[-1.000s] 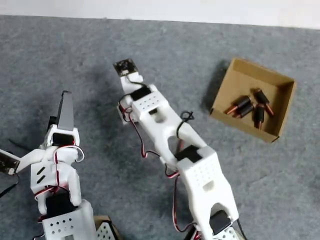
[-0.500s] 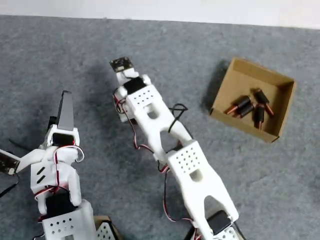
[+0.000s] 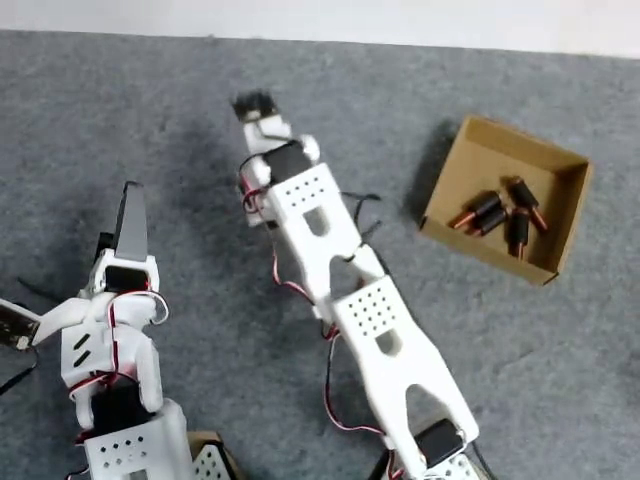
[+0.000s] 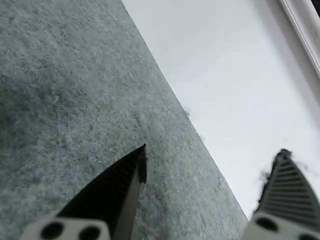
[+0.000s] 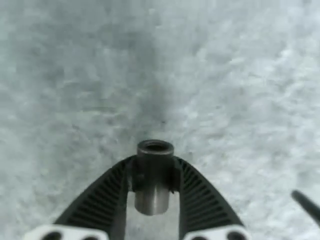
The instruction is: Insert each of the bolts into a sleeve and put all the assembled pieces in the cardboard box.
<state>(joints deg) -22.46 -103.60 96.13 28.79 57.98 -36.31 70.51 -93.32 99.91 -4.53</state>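
Note:
A dark metal sleeve [image 5: 154,175] stands upright between the jaws of my right gripper [image 5: 155,167], which is shut on it just above the grey carpet. Its open hole faces the camera. In the high view the right arm [image 3: 320,215] stretches toward the back of the table, its body hiding the gripper. My left gripper [image 4: 213,152] is open with nothing between its fingers, pointing toward the carpet's far edge. The left gripper's black finger [image 3: 130,218] points away at the left. The cardboard box [image 3: 478,158] at the right holds several assembled pieces [image 3: 495,213], dark sleeves with copper-coloured bolts.
Grey carpet [image 3: 120,100] covers the table, and a white strip [image 3: 400,20] runs along the far edge. Red and black cables [image 3: 290,290] hang beside the right arm. Bare carpet lies between the right arm and the box.
The right arm has stretched farther toward the back of the table and swung slightly right. The left arm has kept still.

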